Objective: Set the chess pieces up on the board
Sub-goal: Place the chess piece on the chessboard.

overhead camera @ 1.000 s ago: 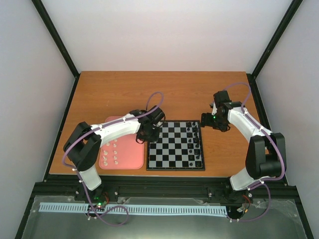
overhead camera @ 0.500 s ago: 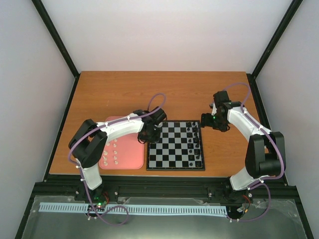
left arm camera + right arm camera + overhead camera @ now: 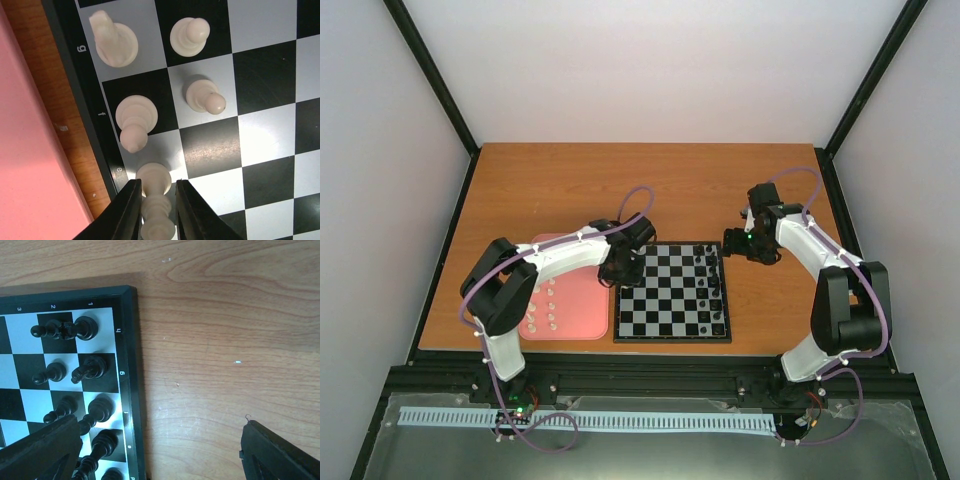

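The board (image 3: 660, 300) lies at the table's middle front. My left gripper (image 3: 620, 268) is at its far left edge. In the left wrist view my left gripper (image 3: 155, 189) is shut on a white chess piece (image 3: 156, 200) whose base rests on a pale edge square of the board (image 3: 260, 75). Several other white pieces (image 3: 135, 120) stand on the squares beyond it. More white pieces (image 3: 542, 310) lie on the pink tray (image 3: 582, 300). My right gripper (image 3: 732, 245) is open and empty (image 3: 160, 440) over bare table by the board's right edge (image 3: 127, 340).
Black pieces (image 3: 713, 285) fill the board's right two columns and show in the right wrist view (image 3: 75, 329). The pink tray (image 3: 30, 150) sits just left of the board with a strip of wooden table between them.
My left arm's elbow has swung slightly, and the left gripper has settled at the board's left edge with the white piece. The right arm has not moved.
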Tool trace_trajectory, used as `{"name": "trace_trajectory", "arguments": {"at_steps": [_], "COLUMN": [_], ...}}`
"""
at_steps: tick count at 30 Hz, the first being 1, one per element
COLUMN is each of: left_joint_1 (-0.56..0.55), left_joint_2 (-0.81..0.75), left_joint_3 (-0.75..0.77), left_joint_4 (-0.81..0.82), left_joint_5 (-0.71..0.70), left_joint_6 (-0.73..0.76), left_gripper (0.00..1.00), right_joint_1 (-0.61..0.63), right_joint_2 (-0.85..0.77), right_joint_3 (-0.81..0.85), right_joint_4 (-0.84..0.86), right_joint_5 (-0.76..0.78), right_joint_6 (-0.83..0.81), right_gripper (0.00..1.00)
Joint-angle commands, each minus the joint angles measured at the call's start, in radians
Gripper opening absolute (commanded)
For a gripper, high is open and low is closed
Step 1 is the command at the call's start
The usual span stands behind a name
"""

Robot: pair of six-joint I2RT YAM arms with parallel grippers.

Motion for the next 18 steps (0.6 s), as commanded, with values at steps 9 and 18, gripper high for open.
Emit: {"name": "trace_trajectory", "arguments": {"at_steps": [9, 18], "left_joint_1": [-0.004, -0.004], "left_joint_2": [-0.012, -0.050], "left_joint_3": [0.041, 0.030], "left_joint_4": [-0.025, -0.035], "left_joint_5": [-0.021, -0.034], "left_joint_6": [-0.006, -0.005], "left_gripper": [0.23, 0.32], "right_joint_1": [-0.010, -0.010], "right_joint_2": [0.002, -0.009], "right_joint_3": [0.003, 0.002], "right_joint_4": [0.011, 0.008], "right_joint_5": [-0.010, -0.018], "right_joint_6": [-0.006, -0.010], "right_gripper": [1.00, 1.00]}}
